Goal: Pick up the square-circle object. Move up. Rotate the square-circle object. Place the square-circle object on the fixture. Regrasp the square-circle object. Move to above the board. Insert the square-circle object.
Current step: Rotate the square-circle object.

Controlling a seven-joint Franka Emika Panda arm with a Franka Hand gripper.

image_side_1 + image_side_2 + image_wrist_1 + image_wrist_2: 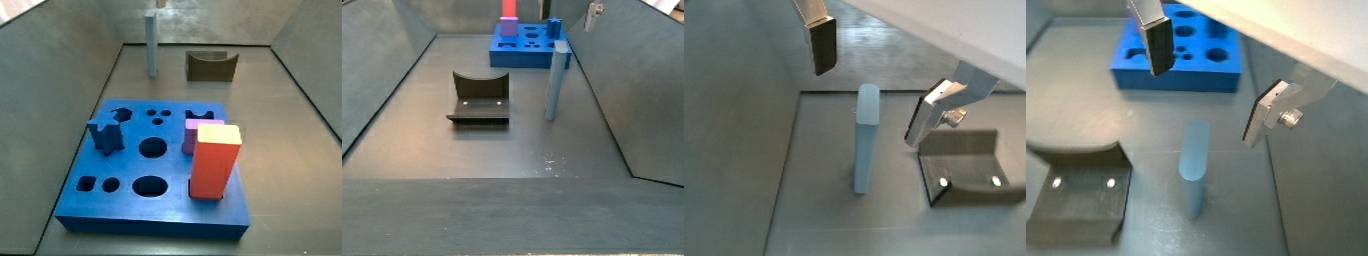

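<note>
Gripper (871,62) is seen above the peg (866,135), jaws spread wide, nothing held between them. Fingers (1157,45) are clear of the peg in both wrist views; no contact.

Peg stands upright on the floor, unsupported, as shown in a side view (553,82). In a side view (151,45) it is found at the far end, just beside the fixture (209,66), apart from it.

Fixture is seen in both wrist views (967,166) (1080,192), near the peg, not touching. Its notch is unoccupied.

Board (154,205) lies flat on the floor, well apart from the peg. A red-orange block (215,160) and a dark blue peg (106,135) are seated in the board. In a side view the board (521,54) is located beyond the peg.
</note>
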